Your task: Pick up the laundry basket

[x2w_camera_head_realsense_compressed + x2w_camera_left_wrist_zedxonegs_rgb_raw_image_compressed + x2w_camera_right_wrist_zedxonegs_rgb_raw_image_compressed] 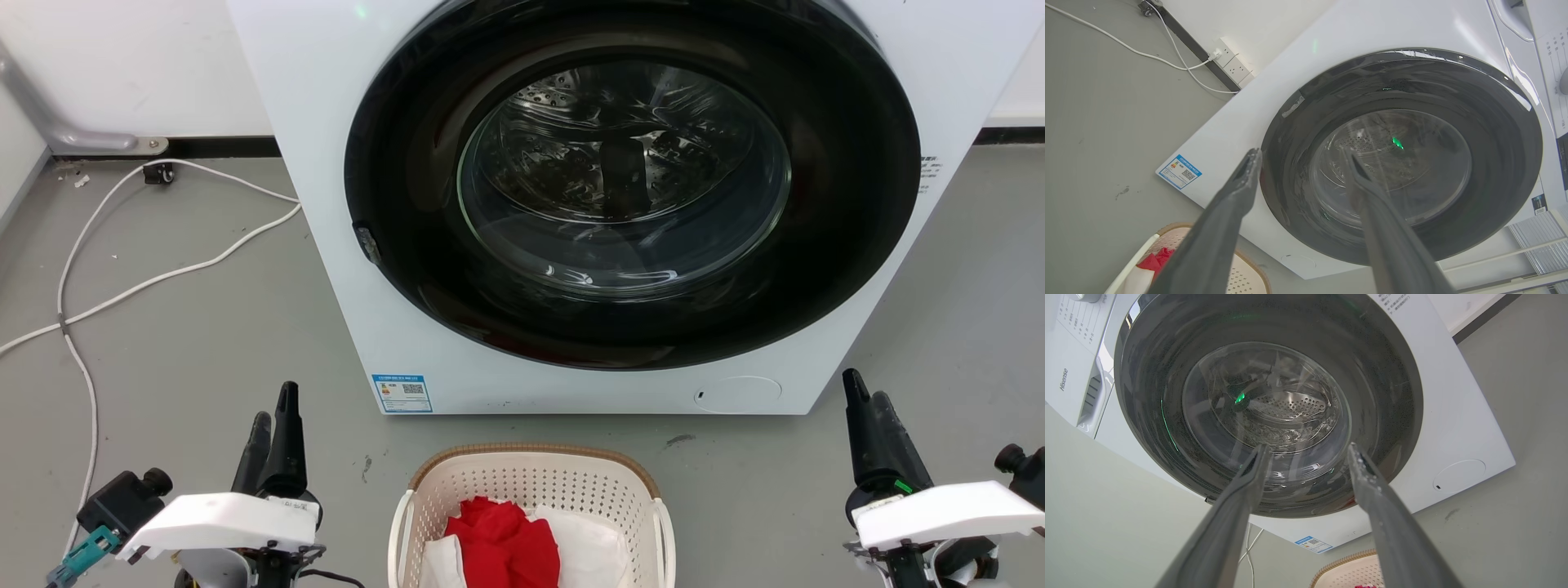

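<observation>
The laundry basket [531,478], on the floor [204,343] between the left gripper [273,433] and the right gripper [869,416], both with fingers [1237,192] apart, seems light and stiff, best lifted by its side handles [399,531].

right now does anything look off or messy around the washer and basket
Little stands out. A loose white cable trails across the floor left of the washing machine, and a dark smudge marks the floor before it. The laundry basket sits upright, clothes inside, nothing spilled.

Perforated plastic laundry basket [531,483], glossy glass washer door [624,175], matt floor [188,351]
</observation>
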You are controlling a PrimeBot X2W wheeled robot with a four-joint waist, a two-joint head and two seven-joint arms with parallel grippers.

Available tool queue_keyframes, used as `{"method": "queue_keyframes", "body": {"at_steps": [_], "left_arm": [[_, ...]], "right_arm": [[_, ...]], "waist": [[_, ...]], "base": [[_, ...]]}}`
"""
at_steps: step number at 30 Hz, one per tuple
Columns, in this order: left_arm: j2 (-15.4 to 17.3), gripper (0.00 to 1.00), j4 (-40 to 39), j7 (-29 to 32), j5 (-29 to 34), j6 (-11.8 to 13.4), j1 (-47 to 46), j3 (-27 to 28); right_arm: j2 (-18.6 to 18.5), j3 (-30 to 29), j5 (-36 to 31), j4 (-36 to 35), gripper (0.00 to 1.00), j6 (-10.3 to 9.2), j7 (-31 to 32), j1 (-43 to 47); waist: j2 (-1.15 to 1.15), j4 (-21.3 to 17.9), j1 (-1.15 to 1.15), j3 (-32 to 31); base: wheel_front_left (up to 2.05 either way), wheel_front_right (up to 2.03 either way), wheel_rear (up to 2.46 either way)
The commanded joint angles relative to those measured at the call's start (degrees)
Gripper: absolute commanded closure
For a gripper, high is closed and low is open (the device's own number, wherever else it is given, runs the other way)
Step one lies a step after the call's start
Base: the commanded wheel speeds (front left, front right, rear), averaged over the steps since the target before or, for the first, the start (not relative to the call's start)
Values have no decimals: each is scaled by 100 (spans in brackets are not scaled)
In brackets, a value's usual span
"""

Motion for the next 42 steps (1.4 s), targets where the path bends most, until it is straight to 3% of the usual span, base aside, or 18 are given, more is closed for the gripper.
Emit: {"method": "queue_keyframes", "body": {"at_steps": [1, 24, 42], "left_arm": [[24, 0, -146, -56, 208, 19, -17, -24], [28, 0, -462, -468, 1952, -85, 190, -170], [31, 0, -463, -735, 3207, -6, 326, -308]], "right_arm": [[-23, 21, -222, -150, 0, 1, -63, -35], [-28, 144, -2022, -590, 0, 1, -475, 197], [-32, 198, -3225, -577, 0, 1, -750, 357]], "waist": [[0, 1, 0, 3], [0, 36, 0, 5], [0, 29, 0, -33]], "base": [[0, 0, 0], [0, 0, 0], [0, 0, 0]]}}
